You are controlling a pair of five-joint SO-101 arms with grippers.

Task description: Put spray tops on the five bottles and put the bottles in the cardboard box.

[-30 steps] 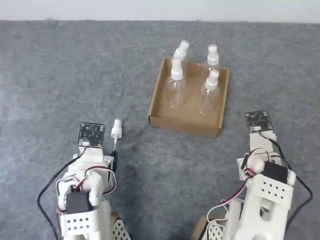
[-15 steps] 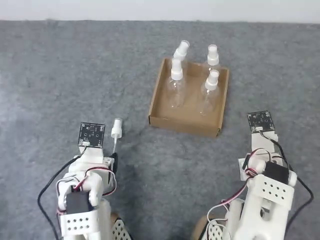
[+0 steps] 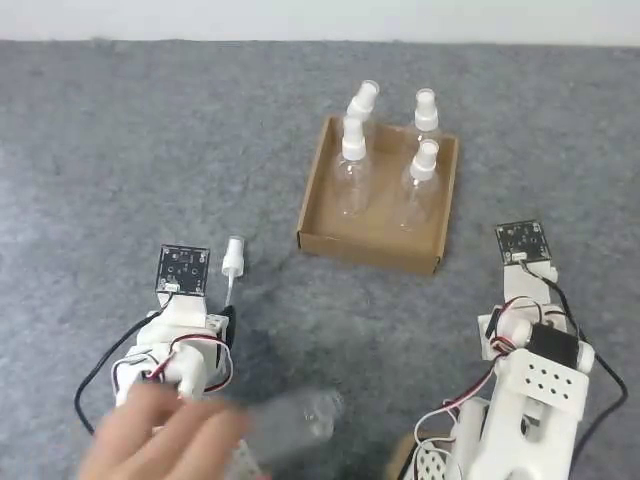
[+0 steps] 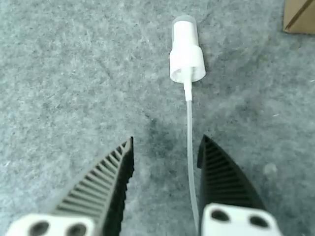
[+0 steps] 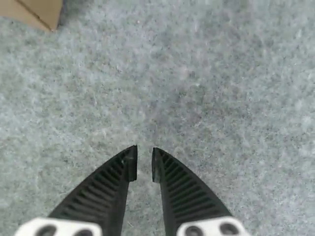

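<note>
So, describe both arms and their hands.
The left arm and right arm are white plastic with black motors, perforated plates, looping red, white and black cables and a small black board at the wrist. Left hand and right hand have black ribbed pointed fingers.

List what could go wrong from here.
1. A person's hand holds a topless bottle over the left arm; a move now could strike it.
2. The thin tube of the spray top lies close beside one finger of the open left claw; closing could bend it or flick it away.
3. The capped bottles stand in the cardboard box and may tip if knocked.
</note>
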